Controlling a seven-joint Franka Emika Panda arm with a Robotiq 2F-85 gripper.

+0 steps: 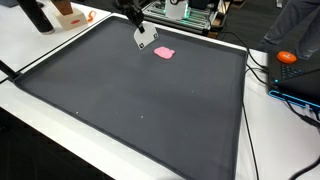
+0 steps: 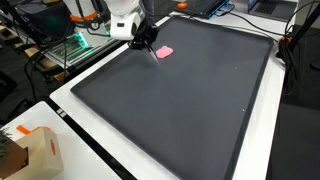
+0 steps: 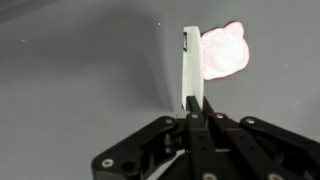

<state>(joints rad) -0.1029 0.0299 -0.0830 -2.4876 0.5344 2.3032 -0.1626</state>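
My gripper [image 3: 192, 108] is shut on a thin white flat piece [image 3: 191, 65], which sticks out edge-on past the fingertips. In an exterior view the white piece [image 1: 146, 38] shows as a small square with a dark mark, hanging just above the black mat [image 1: 130, 100]. A pink soft-looking object [image 3: 225, 52] lies on the mat right beside the piece. In both exterior views the pink object [image 1: 165, 53] [image 2: 164, 51] is near the mat's far edge, a little way from the gripper [image 1: 137, 25] [image 2: 145, 37]. I cannot tell whether the piece touches the mat.
The mat [image 2: 190, 110] covers most of the white table. A cardboard box [image 2: 35, 150] stands off one corner. An orange object [image 1: 288, 58] and cables lie past the mat's side. Equipment with green parts [image 1: 190, 12] stands behind the far edge.
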